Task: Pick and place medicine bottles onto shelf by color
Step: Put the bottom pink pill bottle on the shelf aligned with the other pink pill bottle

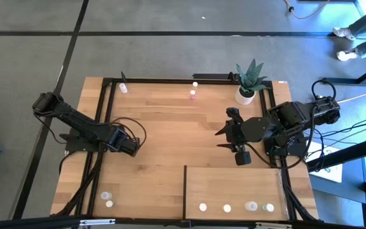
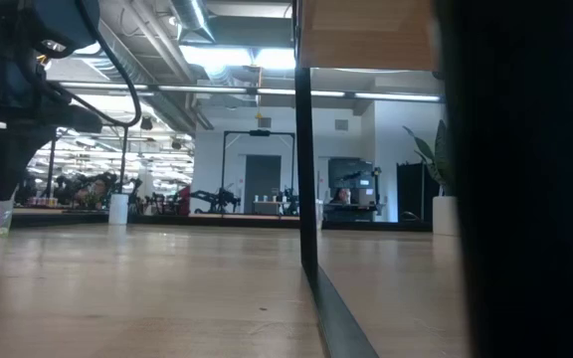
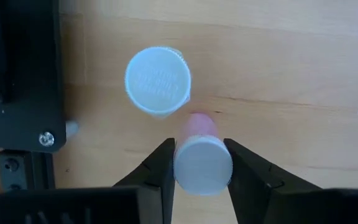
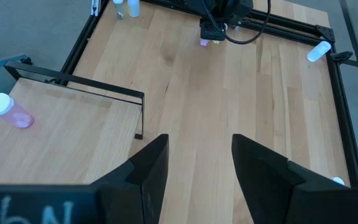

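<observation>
Planked wooden tabletop (image 1: 170,127) is carrying both arms; at left-centre of the high view the left gripper (image 3: 202,163) is closing its fingers around an upright pink white-capped medicine bottle (image 3: 201,158), long axis vertical, while the right gripper (image 4: 197,163) is waiting open-fingered.

My two arms are dark, nearly black, built of blocky jointed links, with black cables looping beside each. My left gripper (image 3: 202,171) has two wedge-shaped matte black fingers; a silver screw sits at nine o'clock. My right gripper (image 4: 194,163) has broad black fingers above faint pale lettering.
</observation>
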Action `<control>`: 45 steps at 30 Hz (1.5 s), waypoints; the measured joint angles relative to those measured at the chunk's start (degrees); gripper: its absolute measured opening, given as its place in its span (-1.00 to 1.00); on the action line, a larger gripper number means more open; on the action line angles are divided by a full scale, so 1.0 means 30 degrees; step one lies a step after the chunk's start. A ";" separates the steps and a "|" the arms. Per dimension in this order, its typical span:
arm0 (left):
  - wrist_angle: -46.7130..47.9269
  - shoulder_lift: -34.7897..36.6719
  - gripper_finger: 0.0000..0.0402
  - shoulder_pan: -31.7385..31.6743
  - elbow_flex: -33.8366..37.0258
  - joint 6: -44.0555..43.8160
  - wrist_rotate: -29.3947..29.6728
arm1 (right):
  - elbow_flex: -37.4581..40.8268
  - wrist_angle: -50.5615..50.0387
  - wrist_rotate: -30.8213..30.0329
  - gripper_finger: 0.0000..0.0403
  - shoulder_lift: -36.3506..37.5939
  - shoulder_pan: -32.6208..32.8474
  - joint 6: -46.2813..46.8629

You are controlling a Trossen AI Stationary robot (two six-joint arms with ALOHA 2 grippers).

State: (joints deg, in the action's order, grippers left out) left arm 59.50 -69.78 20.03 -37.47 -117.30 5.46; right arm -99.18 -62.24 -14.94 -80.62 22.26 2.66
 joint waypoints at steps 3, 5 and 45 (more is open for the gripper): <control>-0.0038 0.0010 -0.48 0.0000 0.0000 0.0660 0.0007 | 0.0000 0.0000 0.0000 -0.12 0.0000 -0.0001 0.0019; -0.0188 0.0022 -0.48 0.0000 -0.0011 0.1264 -0.0001 | 0.0000 0.0000 0.0000 -0.12 0.0000 0.0000 0.0000; -0.0593 -0.3002 -0.49 -0.6086 -1.1765 3.0230 -0.0228 | -0.0007 0.0961 -0.3075 -0.12 0.0007 -0.0227 -0.0582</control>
State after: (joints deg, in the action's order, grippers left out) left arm 57.73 -78.78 1.77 -72.77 -26.61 4.77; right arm -99.20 -59.35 -24.16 -80.60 21.58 0.91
